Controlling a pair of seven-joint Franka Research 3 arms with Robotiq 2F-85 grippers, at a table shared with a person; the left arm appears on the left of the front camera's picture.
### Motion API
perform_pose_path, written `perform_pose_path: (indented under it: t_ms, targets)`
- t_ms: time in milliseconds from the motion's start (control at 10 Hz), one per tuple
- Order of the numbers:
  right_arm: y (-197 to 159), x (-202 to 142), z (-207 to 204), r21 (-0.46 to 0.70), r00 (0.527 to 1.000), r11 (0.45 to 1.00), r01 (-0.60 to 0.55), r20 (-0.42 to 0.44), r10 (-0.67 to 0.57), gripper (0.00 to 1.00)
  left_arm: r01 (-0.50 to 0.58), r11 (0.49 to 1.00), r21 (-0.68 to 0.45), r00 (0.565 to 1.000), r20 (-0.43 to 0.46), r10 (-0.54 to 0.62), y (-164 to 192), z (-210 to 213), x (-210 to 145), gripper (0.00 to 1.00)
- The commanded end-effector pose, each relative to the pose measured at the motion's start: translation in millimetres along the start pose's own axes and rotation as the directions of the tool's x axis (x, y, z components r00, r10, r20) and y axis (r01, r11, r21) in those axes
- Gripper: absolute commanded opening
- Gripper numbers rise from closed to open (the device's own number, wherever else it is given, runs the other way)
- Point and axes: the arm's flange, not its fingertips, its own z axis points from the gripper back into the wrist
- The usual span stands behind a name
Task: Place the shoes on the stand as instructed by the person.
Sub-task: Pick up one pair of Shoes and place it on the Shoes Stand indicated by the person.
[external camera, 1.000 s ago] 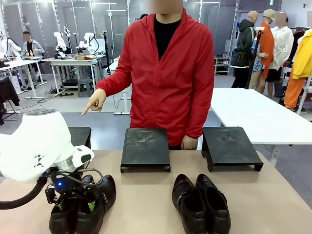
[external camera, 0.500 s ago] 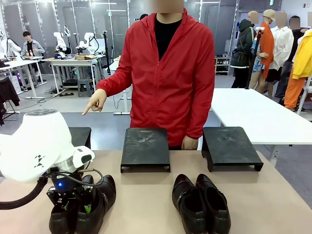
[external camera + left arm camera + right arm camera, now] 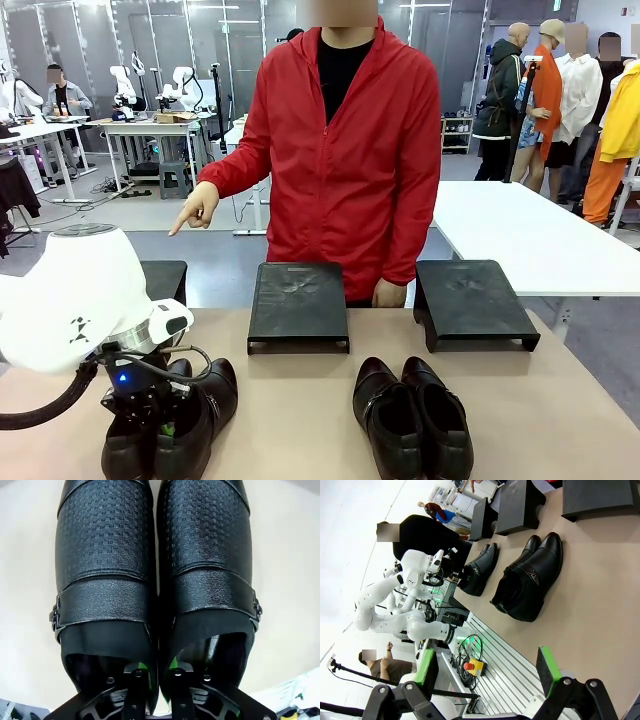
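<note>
Left wrist view: the left gripper (image 3: 158, 666) is pinched narrow, one finger down inside each shoe of the left pair of glossy black leather dress shoes (image 3: 105, 555), clamping their inner walls together. The pair sits near-left on the tan table (image 3: 300, 420). Meanwhile the right gripper (image 3: 487, 680) hangs wide, empty. The person in the red zip-up jacket (image 3: 345, 150) points one hand (image 3: 195, 210) down-left.
</note>
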Motion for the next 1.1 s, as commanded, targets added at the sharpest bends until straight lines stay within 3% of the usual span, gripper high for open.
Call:
perform_pose_path:
  t_ms: [0, 400, 500, 600, 700, 1000]
  targets:
    - [1.1, 2.0, 1.4, 0.01, 1.0, 1.0, -0.008, 0.013, 0.008, 1.0, -0.017, 1.0, -0.007, 1.0, -0.002, 0.017, 2.5, -4.0, -14.8, 0.0]
    - [1.1, 2.0, 1.4, 0.01, 1.0, 1.0, -0.008, 0.013, 0.008, 1.0, -0.014, 0.999, -0.039, 0.998, 0.055, 0.016, 3.5, 16.2, -16.2, 0.0]
    - [1.1, 2.0, 1.4, 0.01, 1.0, 1.0, -0.008, 0.013, 0.008, 1.0, 0.016, 0.998, -0.061, 0.997, 0.076, -0.011, 4.8, 51.4, -19.4, 0.0]
    - [1.1, 2.0, 1.4, 0.01, 1.0, 1.0, -0.008, 0.013, 0.008, 1.0, 0.009, 0.998, -0.054, 0.986, 0.169, 0.0, 15.5, 109.1, -21.6, 0.0]
    - [1.1, 2.0, 1.4, 0.01, 1.0, 1.0, -0.008, 0.013, 0.008, 1.0, 0.012, 0.999, -0.053, 0.98, 0.199, -0.001, 30.5, 150.5, -22.8, 0.0]
    - [1.1, 2.0, 1.4, 0.01, 1.0, 1.0, -0.008, 0.013, 0.008, 1.0, 0.053, 0.999, -0.007, 0.955, 0.293, -0.048, 88.6, 211.7, -14.5, 0.0]
